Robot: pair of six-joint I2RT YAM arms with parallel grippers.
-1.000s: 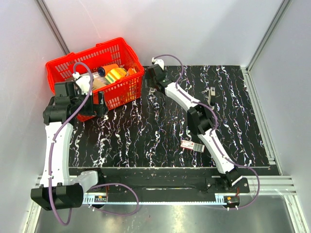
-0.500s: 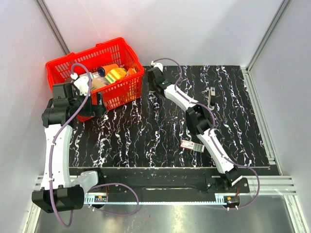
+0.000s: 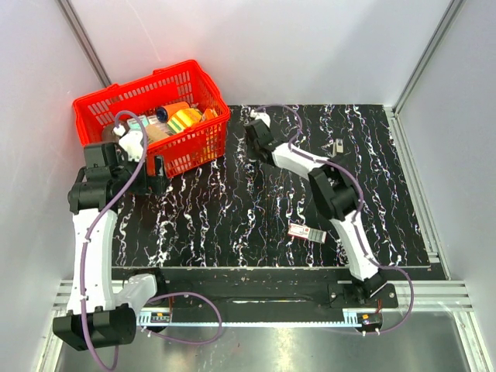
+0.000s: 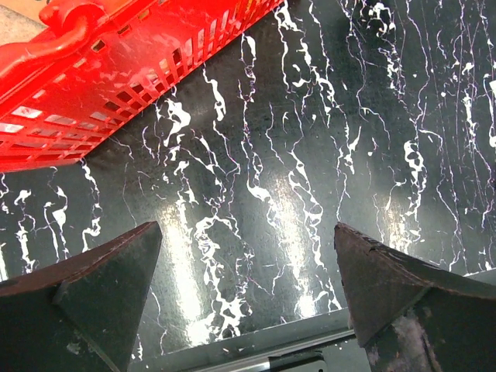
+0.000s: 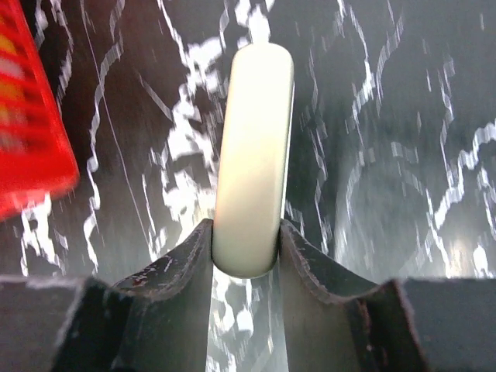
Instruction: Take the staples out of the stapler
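The right gripper is clamped on a pale bar, perhaps a tool. It should bring this level to the stapler. The left gripper gapes.

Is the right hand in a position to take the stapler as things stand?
Probably not yet. The right hand is shut on a pale rounded bar near the red basket, while the stapler lies apart, farther right on the table. The path looks open once it lets go.
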